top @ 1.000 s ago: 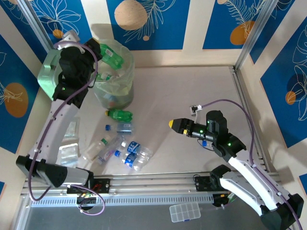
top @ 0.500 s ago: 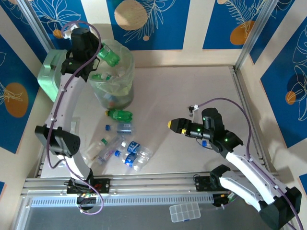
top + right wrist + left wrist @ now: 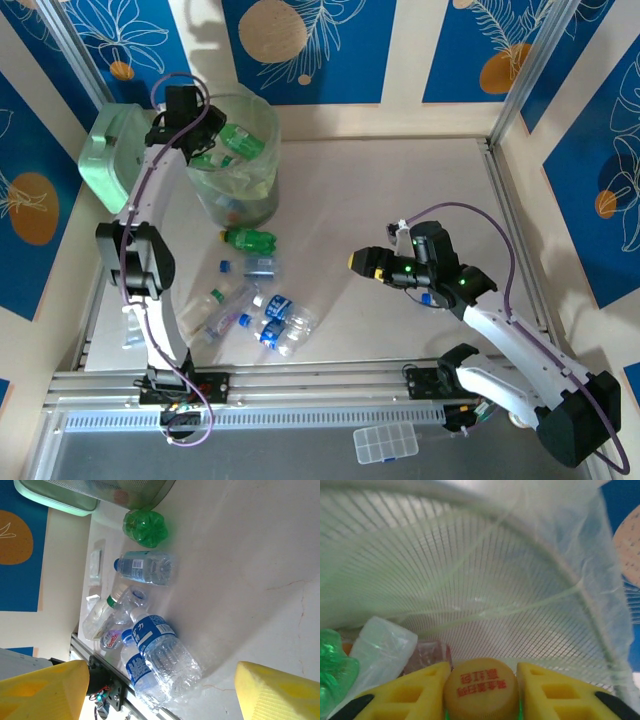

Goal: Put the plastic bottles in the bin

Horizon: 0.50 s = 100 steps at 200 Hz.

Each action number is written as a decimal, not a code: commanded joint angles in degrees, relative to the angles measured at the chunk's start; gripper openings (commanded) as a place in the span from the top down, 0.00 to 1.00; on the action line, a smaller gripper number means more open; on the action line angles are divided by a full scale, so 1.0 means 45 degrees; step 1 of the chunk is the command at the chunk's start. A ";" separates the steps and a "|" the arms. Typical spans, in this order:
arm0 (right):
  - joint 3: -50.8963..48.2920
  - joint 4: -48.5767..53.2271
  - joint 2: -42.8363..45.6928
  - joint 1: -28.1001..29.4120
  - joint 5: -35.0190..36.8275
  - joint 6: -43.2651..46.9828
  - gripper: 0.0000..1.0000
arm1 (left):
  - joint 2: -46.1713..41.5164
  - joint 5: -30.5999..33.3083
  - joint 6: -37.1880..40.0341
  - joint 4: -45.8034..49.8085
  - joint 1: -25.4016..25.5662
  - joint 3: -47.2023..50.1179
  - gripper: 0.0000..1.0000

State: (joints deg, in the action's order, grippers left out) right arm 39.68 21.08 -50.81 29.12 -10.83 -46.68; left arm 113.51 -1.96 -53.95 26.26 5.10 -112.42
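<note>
The bin was translucent, finely gridded plastic, lined with a thin, wrinkled clear film bag. The bottles were glossy, crinkled clear plastic with shiny labels. The table looked smooth and matt.

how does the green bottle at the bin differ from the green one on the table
The upper green bottle is over the bin, its cap at the left gripper; the lower green bottle lies on the table, untouched. The upper one slants; the lower lies nearly level in the top view. Both are green plastic.
</note>
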 commanded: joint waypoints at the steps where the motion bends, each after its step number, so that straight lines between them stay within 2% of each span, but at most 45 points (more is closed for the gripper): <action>1: 0.0731 0.0495 -0.0052 0.0032 0.0394 0.0400 0.23 | -0.0049 -0.1093 0.0393 -0.0148 0.0027 0.0151 0.46; 16: 0.1017 0.0780 -0.0145 0.0032 0.0582 0.0670 0.22 | -0.0228 -0.0844 0.0645 -0.0032 0.0076 0.0100 0.35; 20: 0.1094 0.0860 -0.0169 0.0032 0.0600 0.0756 0.22 | -0.0290 -0.0766 0.0698 0.0043 0.0077 0.0040 0.29; 35: 0.1498 0.1149 -0.0256 0.0032 0.0673 0.1102 0.21 | -0.0509 -0.0423 0.1063 0.0483 0.0064 -0.0439 0.26; 41: 0.1673 0.1320 -0.0272 0.0032 0.0722 0.1260 0.20 | -0.0621 -0.0282 0.1225 0.0683 0.0077 -0.0665 0.19; 72: 0.2827 0.2788 -0.0403 0.0032 0.1655 0.2050 0.17 | -0.1333 -0.1010 0.2044 0.1029 0.0038 -0.1366 0.16; 100: 0.3929 0.4768 -0.0565 0.0081 0.3992 0.2355 0.08 | -0.2716 -0.1282 0.1902 0.0992 0.0144 -0.0473 0.14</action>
State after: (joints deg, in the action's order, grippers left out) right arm 52.99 32.62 -52.99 29.12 -2.83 -39.22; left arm 109.40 -5.15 -47.31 30.48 5.15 -115.28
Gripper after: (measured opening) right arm 0.876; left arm 0.860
